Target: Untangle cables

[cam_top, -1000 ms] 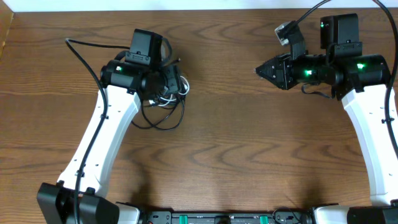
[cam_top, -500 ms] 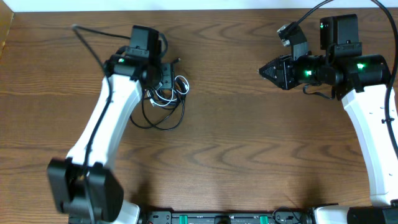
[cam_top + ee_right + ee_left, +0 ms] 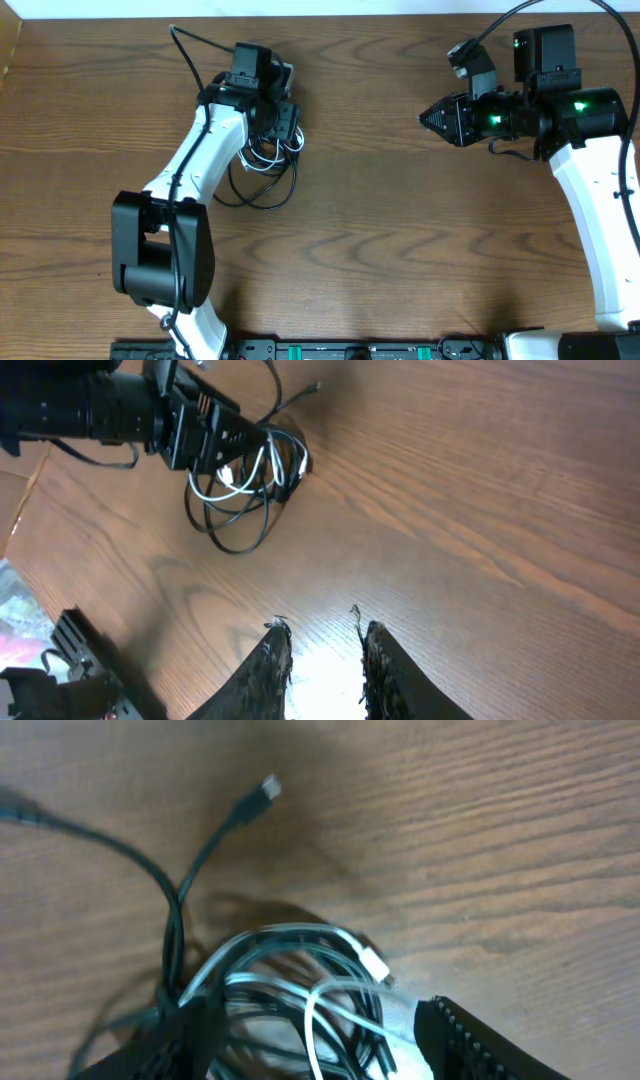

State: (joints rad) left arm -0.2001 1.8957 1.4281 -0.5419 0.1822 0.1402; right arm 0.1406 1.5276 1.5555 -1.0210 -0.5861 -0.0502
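Cables (image 3: 264, 152) lie in one knot at about ten o'clock on the wooden table (image 3: 380, 230) in the overhead view, with a wider loop of the black cable (image 3: 210, 855) sagging from the knot toward six o'clock. The left gripper (image 3: 320, 1038) sits directly over this bundle, its jaws spread wide so that one finger stands at each side of the coil. Whether the pads actually touch any strand cannot be told. In the left wrist view the white cable (image 3: 311, 1020) curls between those fingers, crossed and ringed by dark strands, and one free black end runs out toward eleven o'clock, finishing in a small plug (image 3: 268, 788) that rests flat on the wood. The right gripper (image 3: 322, 652) hangs well apart from all this, at about two o'clock in the overhead view, pointing toward nine o'clock. Its fingers stand only slightly parted, with bare wood showing in the narrow gap and nothing held.
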